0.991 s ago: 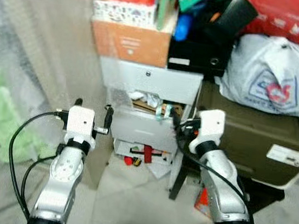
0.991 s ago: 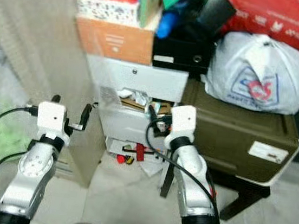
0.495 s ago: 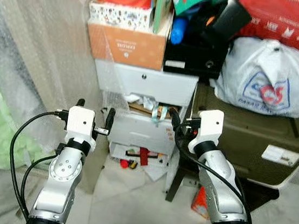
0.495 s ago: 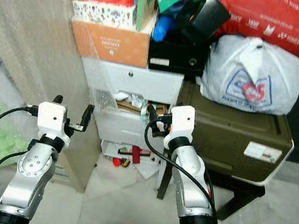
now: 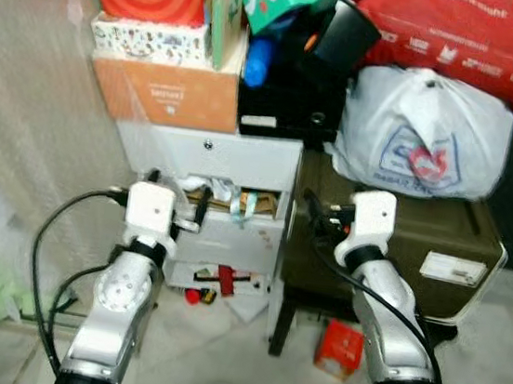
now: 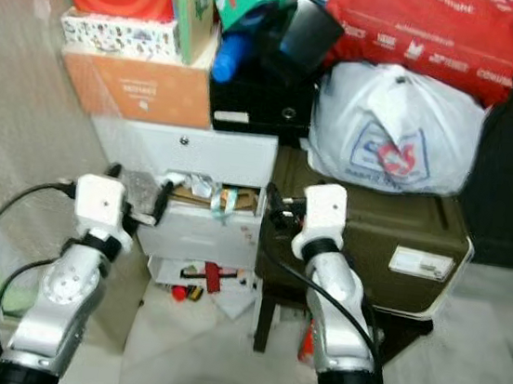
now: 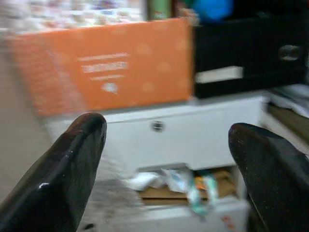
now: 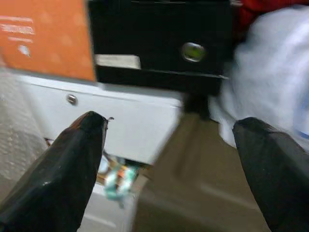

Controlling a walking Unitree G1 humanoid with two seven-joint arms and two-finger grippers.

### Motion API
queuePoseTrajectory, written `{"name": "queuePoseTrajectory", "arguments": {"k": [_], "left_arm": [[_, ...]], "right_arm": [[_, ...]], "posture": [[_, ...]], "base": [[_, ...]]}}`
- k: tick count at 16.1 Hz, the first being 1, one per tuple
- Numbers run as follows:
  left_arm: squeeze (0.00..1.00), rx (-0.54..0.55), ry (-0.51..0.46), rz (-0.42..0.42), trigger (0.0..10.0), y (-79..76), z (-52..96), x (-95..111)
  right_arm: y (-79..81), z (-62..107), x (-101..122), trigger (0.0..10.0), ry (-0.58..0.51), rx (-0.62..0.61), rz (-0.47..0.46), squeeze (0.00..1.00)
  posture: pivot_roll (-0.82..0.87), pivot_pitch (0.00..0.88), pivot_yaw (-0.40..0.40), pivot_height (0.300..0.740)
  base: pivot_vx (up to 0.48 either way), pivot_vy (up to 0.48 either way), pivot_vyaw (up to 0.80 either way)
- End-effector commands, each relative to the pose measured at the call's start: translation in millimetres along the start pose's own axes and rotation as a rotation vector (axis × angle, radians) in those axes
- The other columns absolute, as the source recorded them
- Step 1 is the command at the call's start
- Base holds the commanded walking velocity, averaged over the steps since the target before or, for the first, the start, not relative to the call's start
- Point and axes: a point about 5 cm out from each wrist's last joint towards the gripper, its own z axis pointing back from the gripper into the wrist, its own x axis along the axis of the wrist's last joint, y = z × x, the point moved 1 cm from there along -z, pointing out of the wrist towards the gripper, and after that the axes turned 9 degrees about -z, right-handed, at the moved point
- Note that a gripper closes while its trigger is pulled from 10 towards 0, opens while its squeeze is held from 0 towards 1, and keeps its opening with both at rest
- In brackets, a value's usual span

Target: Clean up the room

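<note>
Closer now, both empty grippers, left gripper [image 7: 164, 159] and right gripper [image 8: 169, 159], spread apart facing the cluttered open drawer [image 5: 232, 203].

I stand in a cluttered home storage corner: a white drawer unit [image 5: 207, 153] at frame centre, stacked boxes [image 5: 166, 92] upper left, a tied plastic bag [image 5: 420, 132] on an olive trunk [image 5: 391, 237] right.

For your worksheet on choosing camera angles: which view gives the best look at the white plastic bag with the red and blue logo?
The right eye view shows the white plastic bag best: whole, sharp, logo facing the camera, sitting on the olive case. The left eye view shows much the same, slightly farther right. The right wrist view catches a blurred white edge; the left wrist view looks toward the orange box.
</note>
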Motion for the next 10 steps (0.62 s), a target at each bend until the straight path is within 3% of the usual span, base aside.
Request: {"name": "queuePoseTrajectory", "arguments": {"k": [1, 4, 10], "left_arm": [[0.00, 0.027, 0.033, -0.012, 10.0, 8.7, 3.0, -6.2], [0.00, 0.020, 0.028, -0.016, 10.0, 8.0, 3.1, -5.7], [0.00, 0.015, 0.024, -0.027, 10.0, 7.4, 2.6, -4.6]], "right_arm": [[10.1, -3.8, 2.9, 10.0, -0.010, 0.032, -0.001, 0.00], [10.1, -3.7, 2.1, 10.0, -0.007, 0.031, 0.009, 0.00], [10.0, -3.3, 2.0, 10.0, -0.011, 0.033, 0.015, 0.00]], "posture": [[-0.09, 0.000, 0.006, 0.740], [-0.08, 0.000, 0.004, 0.740], [-0.08, 0.000, 0.004, 0.740]], "base": [[0.000, 0.000, 0.00], [0.000, 0.000, 0.00], [0.000, 0.000, 0.75]]}}
